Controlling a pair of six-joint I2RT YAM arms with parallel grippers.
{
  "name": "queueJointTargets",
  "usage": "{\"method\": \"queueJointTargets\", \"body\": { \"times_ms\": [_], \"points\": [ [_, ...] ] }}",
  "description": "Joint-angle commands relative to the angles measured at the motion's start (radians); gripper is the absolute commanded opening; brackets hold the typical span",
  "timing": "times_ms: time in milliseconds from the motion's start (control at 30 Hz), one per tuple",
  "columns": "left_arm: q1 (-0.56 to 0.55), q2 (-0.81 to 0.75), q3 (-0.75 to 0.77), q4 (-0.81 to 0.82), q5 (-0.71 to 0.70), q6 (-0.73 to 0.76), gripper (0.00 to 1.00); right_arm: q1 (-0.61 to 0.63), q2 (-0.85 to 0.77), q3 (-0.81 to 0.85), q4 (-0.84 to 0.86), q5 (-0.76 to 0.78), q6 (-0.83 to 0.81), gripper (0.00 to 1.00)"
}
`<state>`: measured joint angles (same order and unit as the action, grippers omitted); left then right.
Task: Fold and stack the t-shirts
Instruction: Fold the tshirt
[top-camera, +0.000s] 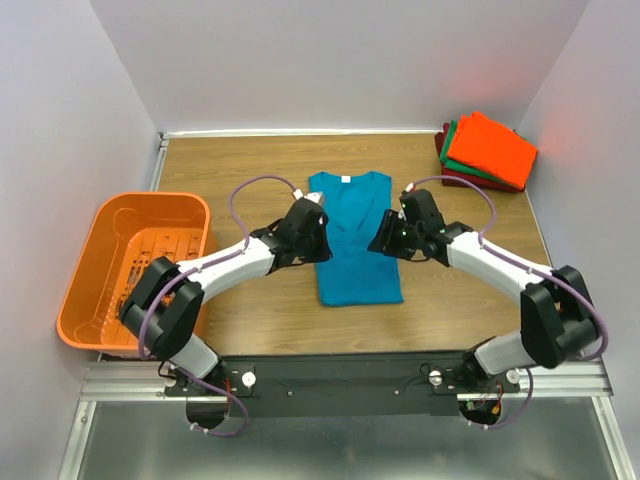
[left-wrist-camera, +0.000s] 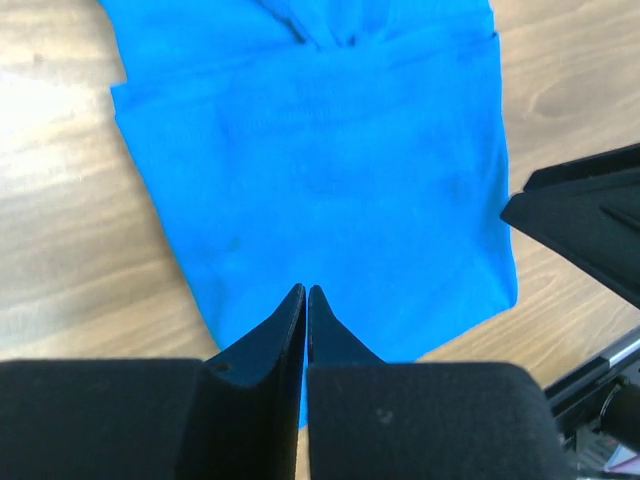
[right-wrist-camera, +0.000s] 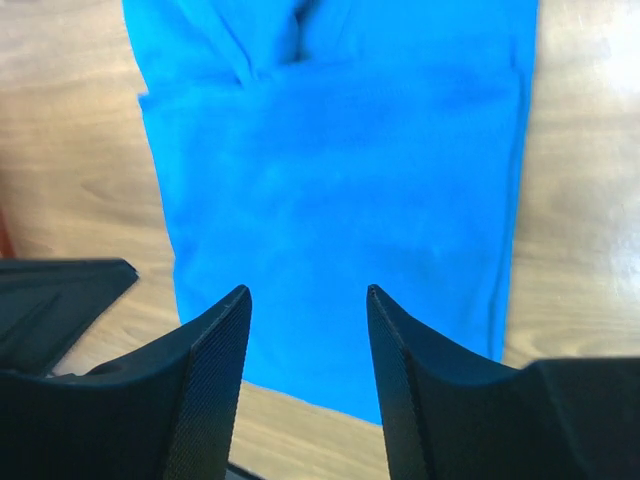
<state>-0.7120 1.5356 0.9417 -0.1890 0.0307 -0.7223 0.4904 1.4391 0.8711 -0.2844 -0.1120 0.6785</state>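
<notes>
Desk (top-camera: 250, 170): wood-grain, walled on three sides. Basket (top-camera: 130, 265): orange slotted plastic, left of teal t-shirt (top-camera: 355, 240). That teal t-shirt: soft, flat, sleeves folded in, bare wood all round. Folded t-shirts (top-camera: 487, 150): orange, green, dark red, stacked far right of it. Left hand (left-wrist-camera: 306, 292): clenched, over its left edge. Right hand (right-wrist-camera: 308, 292): released, over its right edge.

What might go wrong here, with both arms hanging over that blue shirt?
1. Both arms crowd over the narrow blue shirt; they might bump each other.
2. The left jaws are shut and empty, the right jaws open. If only one side grabs, the fold may come out crooked or the tucked sleeves slip loose.
3. The folded stack sits in the far right corner; a careless drop might topple it.
</notes>
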Motion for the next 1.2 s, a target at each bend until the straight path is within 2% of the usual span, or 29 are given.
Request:
{"method": "queueJointTargets", "body": {
  "times_ms": [0,267,533,733,933,967,1033,1067,1100,1167],
  "points": [
    [0.031,0.07,0.045,0.075,0.031,0.024,0.1,0.002,0.078,0.081,0.002,0.037,-0.007,0.54],
    [0.078,0.26,0.121,0.184,0.066,0.014,0.09,0.0,0.231,0.18,0.057,0.107,-0.026,0.45],
    [0.115,0.339,0.112,0.25,0.086,-0.031,0.09,-0.033,0.352,0.126,0.103,0.233,-0.042,0.4],
    [0.128,0.351,0.062,0.23,0.063,-0.048,0.07,-0.058,0.328,0.08,0.113,0.222,-0.043,0.4],
    [0.157,0.268,0.074,0.224,0.064,0.009,0.07,-0.072,0.242,0.088,0.11,0.141,-0.046,0.41],
    [0.167,0.239,0.083,0.223,0.074,0.024,0.08,-0.072,0.227,0.091,0.106,0.13,-0.048,0.41],
    [0.171,0.206,0.1,0.191,0.064,0.046,0.2,-0.073,0.175,0.092,0.094,0.118,-0.05,0.41],
    [0.171,0.167,0.092,0.159,0.072,0.063,0.34,-0.073,0.153,0.088,0.079,0.076,-0.054,0.42],
    [0.171,0.15,0.085,0.149,0.075,0.073,0.39,-0.073,0.123,0.085,0.068,0.068,-0.057,0.42],
    [0.171,0.098,0.045,0.115,0.098,0.084,0.4,-0.073,0.092,0.071,0.034,0.019,-0.066,0.43]
  ]
}}
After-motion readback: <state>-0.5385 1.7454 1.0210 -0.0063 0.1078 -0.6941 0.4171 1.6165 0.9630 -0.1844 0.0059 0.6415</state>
